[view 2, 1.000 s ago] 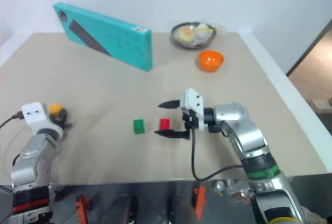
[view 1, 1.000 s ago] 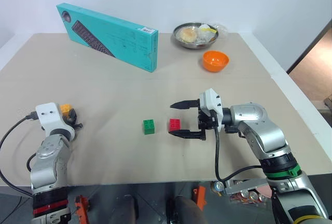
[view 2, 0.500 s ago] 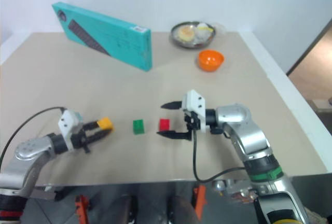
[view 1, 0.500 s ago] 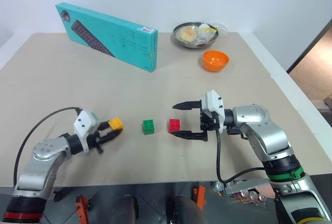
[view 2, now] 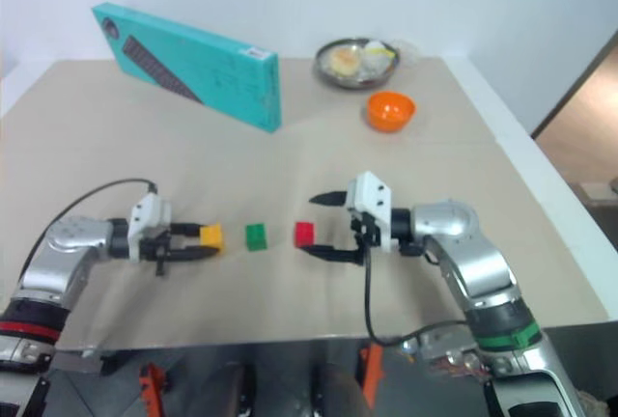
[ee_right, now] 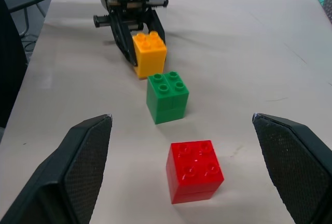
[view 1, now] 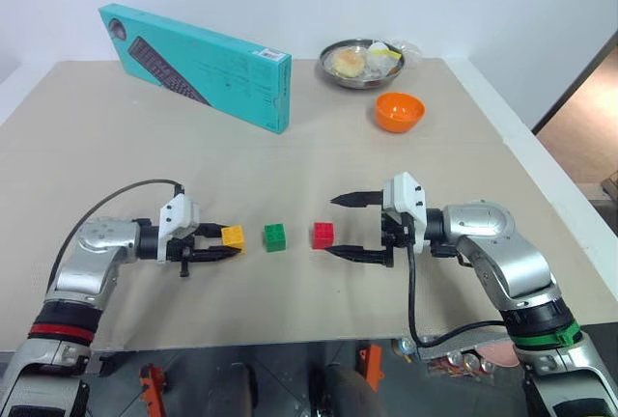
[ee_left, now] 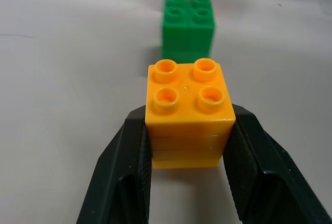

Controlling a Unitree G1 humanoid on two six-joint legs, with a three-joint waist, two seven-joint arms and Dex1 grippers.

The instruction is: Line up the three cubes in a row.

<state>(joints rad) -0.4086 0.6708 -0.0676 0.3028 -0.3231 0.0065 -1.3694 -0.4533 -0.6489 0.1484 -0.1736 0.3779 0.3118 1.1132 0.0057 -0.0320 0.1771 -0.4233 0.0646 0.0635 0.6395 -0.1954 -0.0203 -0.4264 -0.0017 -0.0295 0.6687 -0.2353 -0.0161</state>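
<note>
Beige tabletop (view 1: pixel 290 166), white wall behind. Small yellow-orange studded plastic cube (view 1: pixel 233 236) pinched by my left gripper (view 1: pixel 220 242), lower left of centre. Green studded cube (view 1: pixel 276 236), then red studded cube (view 1: pixel 323 235) centre frame. My right gripper (view 1: pixel 348 226) spread wide beside red. Cubes look light, rigid, slick; best gripped on flat opposite sides.

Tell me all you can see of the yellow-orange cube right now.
The yellow-orange cube is a small glossy plastic toy brick with four round studs on top, standing upright, studs up. The left gripper is shut on it, one black finger pressed to each side. It sits low at the table, though contact with the surface cannot be told. It lies in line with the green cube and the red cube, a small gap apart from the green one.
</note>
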